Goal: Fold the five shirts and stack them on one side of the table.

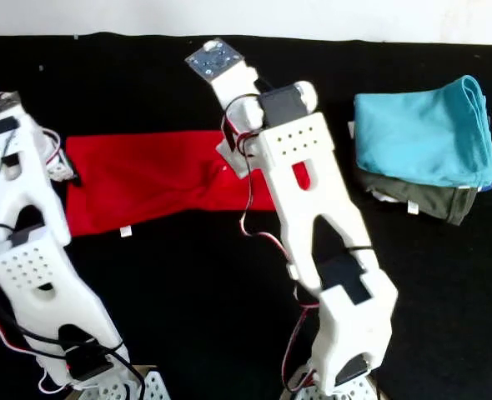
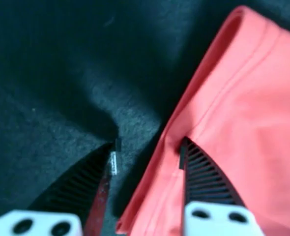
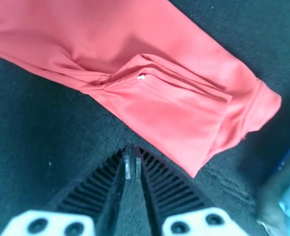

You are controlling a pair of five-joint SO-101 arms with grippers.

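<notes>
No text, number or sign is legible: the small white tag (image 1: pixel 126 231) at the hem of the red shirt (image 1: pixel 146 179) and the second white tag (image 1: pixel 412 207) on the dark shirt (image 1: pixel 425 200) under the turquoise shirt (image 1: pixel 421 133) are too small to read.

Three shirts: red shirt (image 1: pixel 146 179), teal shirt (image 1: pixel 421 125), dark shirt (image 1: pixel 417 194); two arms (image 1: pixel 29 250) (image 1: pixel 313 183).

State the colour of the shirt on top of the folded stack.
The top shirt is turquoise, clearest in the high view.
</notes>
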